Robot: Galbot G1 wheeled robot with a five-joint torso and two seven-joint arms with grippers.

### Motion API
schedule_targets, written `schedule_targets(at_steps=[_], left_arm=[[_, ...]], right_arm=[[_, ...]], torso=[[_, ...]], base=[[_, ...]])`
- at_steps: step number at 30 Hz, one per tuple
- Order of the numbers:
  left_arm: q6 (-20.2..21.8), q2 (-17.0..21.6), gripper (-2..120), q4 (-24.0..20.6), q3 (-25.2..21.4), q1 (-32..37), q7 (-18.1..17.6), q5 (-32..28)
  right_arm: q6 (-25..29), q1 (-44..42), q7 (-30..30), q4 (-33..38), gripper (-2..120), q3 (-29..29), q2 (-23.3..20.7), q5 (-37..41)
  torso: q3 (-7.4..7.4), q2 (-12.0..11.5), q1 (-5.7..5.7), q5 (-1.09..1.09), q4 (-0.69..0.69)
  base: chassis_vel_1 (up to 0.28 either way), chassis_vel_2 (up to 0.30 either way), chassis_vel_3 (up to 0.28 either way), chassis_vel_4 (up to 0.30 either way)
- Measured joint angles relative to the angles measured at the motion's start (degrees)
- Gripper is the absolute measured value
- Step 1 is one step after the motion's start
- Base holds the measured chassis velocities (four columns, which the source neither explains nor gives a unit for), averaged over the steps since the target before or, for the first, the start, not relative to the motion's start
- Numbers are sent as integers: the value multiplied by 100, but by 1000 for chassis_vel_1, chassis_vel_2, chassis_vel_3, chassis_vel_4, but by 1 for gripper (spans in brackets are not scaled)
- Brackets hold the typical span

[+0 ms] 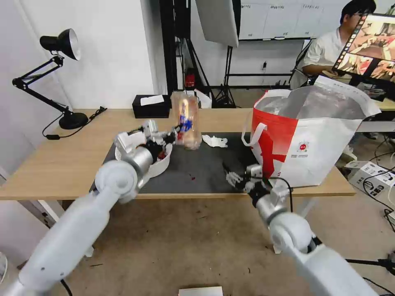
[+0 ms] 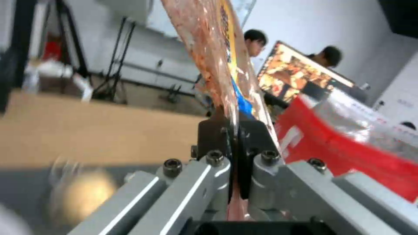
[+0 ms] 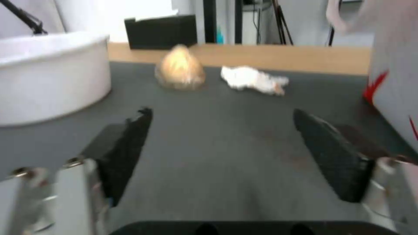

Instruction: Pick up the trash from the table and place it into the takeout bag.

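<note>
My left gripper [image 1: 176, 132] is shut on the edge of the clear clamshell tray [image 1: 186, 119], which hangs upright above the mat [image 1: 197, 174]. In the left wrist view the jaws [image 2: 235, 143] pinch the tray [image 2: 213, 55] edge-on. Under my left arm sits the white bowl [image 1: 161, 165] of red shells. A crumpled tissue [image 1: 214, 141] lies on the mat, with the beige wrapped lump [image 3: 180, 68] beside it. The takeout bag [image 1: 312, 139] stands open at the table's right end. My right gripper [image 1: 231, 176] hovers open, low over the mat near the bag.
On the light-wood table [image 1: 61, 164] a black tissue box [image 1: 151, 106] sits at the back edge and a black desk lamp [image 1: 61, 74] stands far left. A person sits at a monitor behind the bag. Bare mat lies between the right gripper's fingers [image 3: 130, 147].
</note>
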Motion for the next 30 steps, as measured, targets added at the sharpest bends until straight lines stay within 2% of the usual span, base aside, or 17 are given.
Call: schedule_targets(at_steps=[1, 5, 6, 8, 9, 10, 12, 16, 17, 20, 21, 25, 26, 29, 30], left_arm=[[-14, -35, 0, 29, 117, -202, 9, 42], [-22, -199, 0, 140, 417, -662, 20, 138], [-27, -370, 0, 271, 631, -949, 21, 190], [-68, -730, 0, 543, 1053, -1416, 30, 284], [-68, -730, 0, 543, 1053, -1416, 30, 284], [-92, -888, 0, 650, 1258, -1589, 35, 321], [-110, -1076, 0, 760, 1508, -1760, 34, 371], [-124, -1350, 0, 964, 1833, -1984, -2, 424], [-124, -1350, 0, 964, 1833, -1984, -2, 424], [-129, -1747, 0, 1269, 2126, -2285, -147, 404], [-129, -1747, 0, 1269, 2126, -2285, -147, 404], [-145, -2445, 0, 1882, 2388, -2749, -361, 378], [-145, -2445, 0, 1882, 2388, -2749, -361, 378], [-156, -2979, 0, 2432, 2595, -3018, -439, 563], [-156, -2979, 0, 2432, 2595, -3018, -439, 563]], right_arm=[[0, -78, 6, 29, 95, 39, 11, -55], [-1, -271, 11, 123, 99, 163, 19, -148], [-4, -430, 10, 217, 100, 293, 27, -185], [-9, -689, 10, 385, 100, 551, 60, -249], [-9, -689, 10, 385, 100, 551, 60, -249], [-13, -759, 11, 438, 100, 640, 67, -263], [-22, -788, 13, 476, 100, 716, 67, -266], [-34, -803, 14, 489, 100, 754, 73, -268], [-34, -803, 14, 489, 100, 754, 73, -268], [-38, -826, 13, 489, 100, 722, 134, -323], [-38, -826, 13, 489, 100, 722, 134, -323], [-41, -816, 1, 442, 100, 600, 224, -418], [-41, -816, 1, 442, 100, 600, 224, -418], [-43, -797, -9, 393, 100, 516, 253, -481], [-43, -797, -9, 393, 100, 516, 253, -481]], torso=[[0, 0, 0, 0, 0], [0, 0, 0, 1, 2], [1, 0, 0, 1, 3], [0, 0, 0, 0, -4], [0, 0, 0, 0, -4], [1, 0, 0, 2, -7], [0, 0, 0, 3, -3], [1, -1, 0, -1, 3], [1, -1, 0, -1, 3], [1, -1, 1, 1, -1], [1, -1, 1, 1, -1], [1, -1, 1, 1, 0], [1, -1, 1, 1, 0], [1, -1, 1, 2, -1], [1, -1, 1, 2, -1]], base=[[0, 0, 0, 0], [0, 0, 0, 0], [0, 0, 0, 0], [0, 0, 0, 0], [0, 0, 0, 0], [0, 0, 0, 0], [0, 0, 0, 0], [0, 0, 0, 0], [0, 0, 0, 0], [0, 0, 0, 0], [0, 0, 0, 0], [0, 0, 0, 0], [0, 0, 0, 0], [0, 0, 0, 0], [0, 0, 0, 0]])
